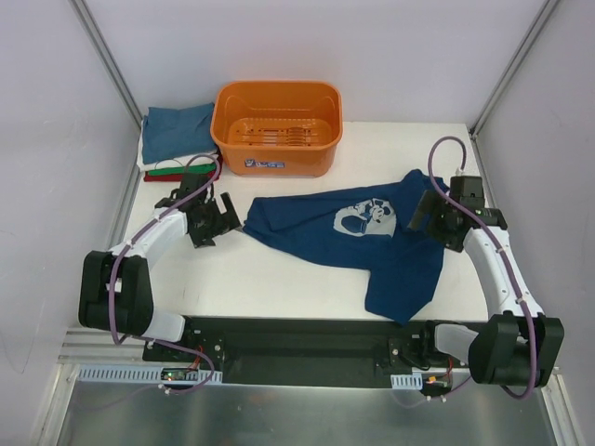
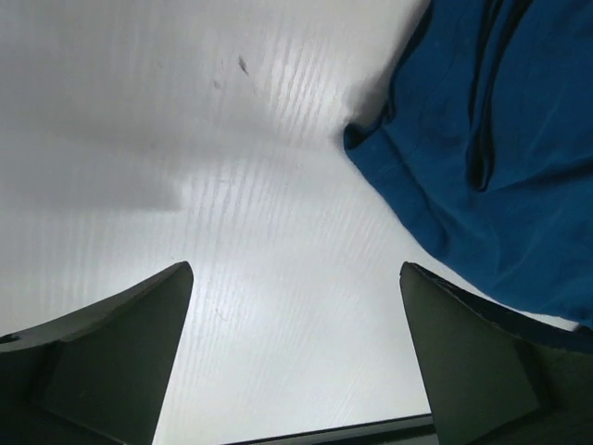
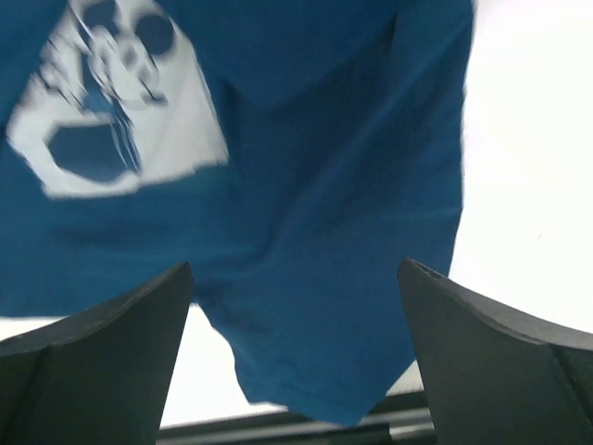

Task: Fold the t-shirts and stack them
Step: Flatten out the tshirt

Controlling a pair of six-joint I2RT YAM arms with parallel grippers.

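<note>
Navy t-shirt (image 1: 353,237) lies unfolded between both grippers.
Long axis runs jaw to jaw; right gripper (image 3: 295,264), jaws apart, hovers over cloth; left gripper (image 2: 296,269), apart and empty, sees its edge just ahead-right.

We see pale grey walls (image 1: 372,46) | metal corner posts (image 1: 104,58) | white ribbed table (image 1: 279,279) | soft, even light

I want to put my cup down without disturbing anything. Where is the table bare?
Bare table lies near the front, bordered by the left arm and the navy t-shirt. Another patch is far right, between the orange basket and the right claw. The far left is crowded: folded t-shirts beside the basket.
</note>
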